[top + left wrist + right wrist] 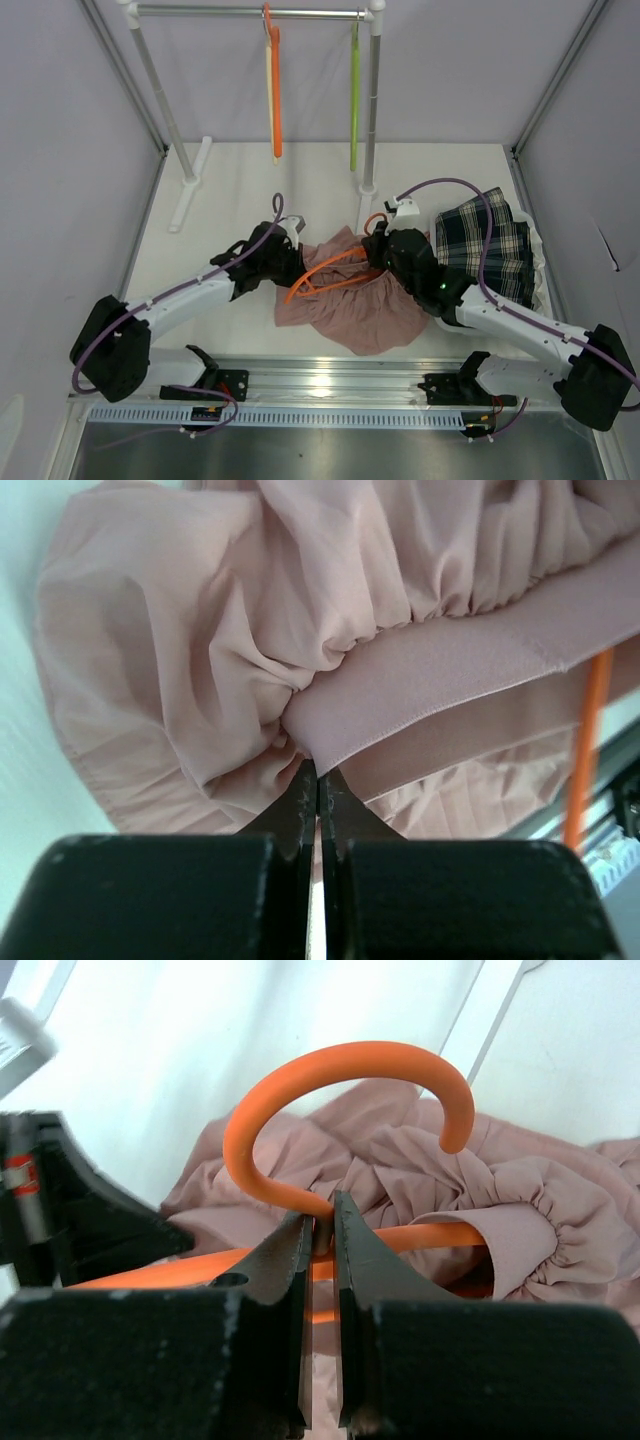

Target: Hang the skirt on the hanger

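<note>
rail (250,13) 1 | orange hangers 2: hung orange hanger (276,100) on rail, orange hanger (325,268) in right hand before rail | lime-green hanger (354,100) 1, on rail | pink garment (350,315) 1 | plaid skirt (510,250) 1

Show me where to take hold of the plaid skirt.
Pinch the plaid skirt at its far edge, coming straight down. It lies flat, pleats spread, on the white cloth, and the right arm covers its near left corner. Which edge is the waistband I cannot tell.

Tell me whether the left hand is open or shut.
Shut. In the left wrist view the left hand has its fingers pressed together on the waistband edge of the pink skirt.
</note>
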Action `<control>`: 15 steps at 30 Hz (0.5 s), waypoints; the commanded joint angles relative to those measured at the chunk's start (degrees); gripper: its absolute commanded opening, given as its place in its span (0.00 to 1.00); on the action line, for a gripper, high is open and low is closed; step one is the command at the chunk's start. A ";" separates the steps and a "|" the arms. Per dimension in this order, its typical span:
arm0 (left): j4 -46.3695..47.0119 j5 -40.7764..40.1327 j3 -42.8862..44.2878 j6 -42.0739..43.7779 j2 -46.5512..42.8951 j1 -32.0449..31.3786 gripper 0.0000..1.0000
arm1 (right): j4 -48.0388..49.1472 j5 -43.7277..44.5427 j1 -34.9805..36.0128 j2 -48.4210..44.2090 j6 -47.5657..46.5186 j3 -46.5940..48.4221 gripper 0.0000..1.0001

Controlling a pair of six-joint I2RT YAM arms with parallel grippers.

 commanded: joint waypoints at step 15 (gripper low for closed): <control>-14.11 1.79 -2.16 -0.94 -19.93 2.67 0.00 | 16.95 20.95 0.29 3.99 -3.64 -2.76 0.00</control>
